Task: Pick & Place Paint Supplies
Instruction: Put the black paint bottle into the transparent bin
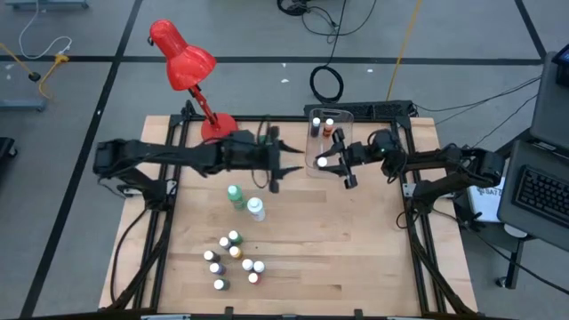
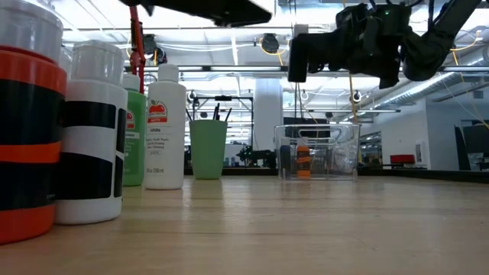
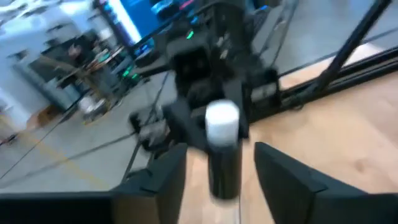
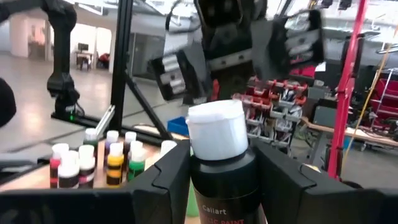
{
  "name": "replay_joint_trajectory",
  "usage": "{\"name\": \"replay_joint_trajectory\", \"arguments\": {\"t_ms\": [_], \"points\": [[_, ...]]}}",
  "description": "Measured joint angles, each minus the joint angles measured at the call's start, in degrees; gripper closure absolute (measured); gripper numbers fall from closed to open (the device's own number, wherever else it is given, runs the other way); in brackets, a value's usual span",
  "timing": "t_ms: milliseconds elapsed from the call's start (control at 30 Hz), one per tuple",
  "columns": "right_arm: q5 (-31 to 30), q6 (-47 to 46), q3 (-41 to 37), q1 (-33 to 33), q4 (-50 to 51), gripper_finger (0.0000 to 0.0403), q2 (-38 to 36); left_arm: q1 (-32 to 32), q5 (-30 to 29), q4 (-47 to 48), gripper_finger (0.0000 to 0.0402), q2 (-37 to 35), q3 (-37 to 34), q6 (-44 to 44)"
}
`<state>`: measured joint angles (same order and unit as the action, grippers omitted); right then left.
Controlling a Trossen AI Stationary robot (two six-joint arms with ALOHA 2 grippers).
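My right gripper (image 1: 336,161) is shut on a black paint bottle with a white cap (image 4: 219,127), raised over the near end of the clear plastic bin (image 1: 331,114). My left gripper (image 1: 277,169) faces it from the table's left. It is open and a short way off, with nothing between its fingers. The tall green bottle (image 1: 236,196) and the tall white bottle (image 1: 256,210) stand upright on the table near the middle. Several tiny white-capped bottles (image 1: 233,258) stand in a cluster near the front edge. Two small bottles (image 1: 327,125) stand in the bin. My right gripper pinches the black bottle's body (image 4: 222,180) between its two fingers, just below the white cap. The fingers reach out about level from the table's right side. The cap end sticks up above the fingertips. The bottle is lifted clear of the table.
A red desk lamp (image 1: 182,62) stands at the far left of the table. A green cup (image 2: 208,149) with dark brushes in it stands near the bin. Bare wood lies between the bottle cluster and the right edge.
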<state>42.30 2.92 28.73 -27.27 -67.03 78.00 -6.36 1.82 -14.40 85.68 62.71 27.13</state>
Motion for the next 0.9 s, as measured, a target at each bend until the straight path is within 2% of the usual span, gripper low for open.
{"name": "replay_joint_trajectory", "arguments": {"t_ms": [133, 333, 467, 700, 900], "points": [[1.02, 4.73, 0.0, 2.11, 2.57, 0.0265, 0.0, 0.11, 7.79, 0.01, 0.0172, 5.18, 4.05, 4.16], [1.5, 6.96, 0.0, 3.13, 6.12, 0.0265, 0.0, -0.5, 8.54, -0.35, 0.0163, 9.8, 6.39, 10.59], [1.61, 9.88, 0.0, 3.33, 8.27, 0.0265, 0.0, -0.9, 13.11, -0.38, 0.0163, 11.24, 7.13, 14.21], [2.67, 12.56, 0.0, 4.71, 8.34, 0.0265, 0.0, -1.97, 14.23, -0.63, 0.0163, 11.17, 7.16, 12.62], [1.26, 12.11, 0.8, 7.18, 6.43, 0.0265, 0.57, -3.05, 19.32, 1.73, 0.0163, 11.13, 7.18, 12.14]]}}
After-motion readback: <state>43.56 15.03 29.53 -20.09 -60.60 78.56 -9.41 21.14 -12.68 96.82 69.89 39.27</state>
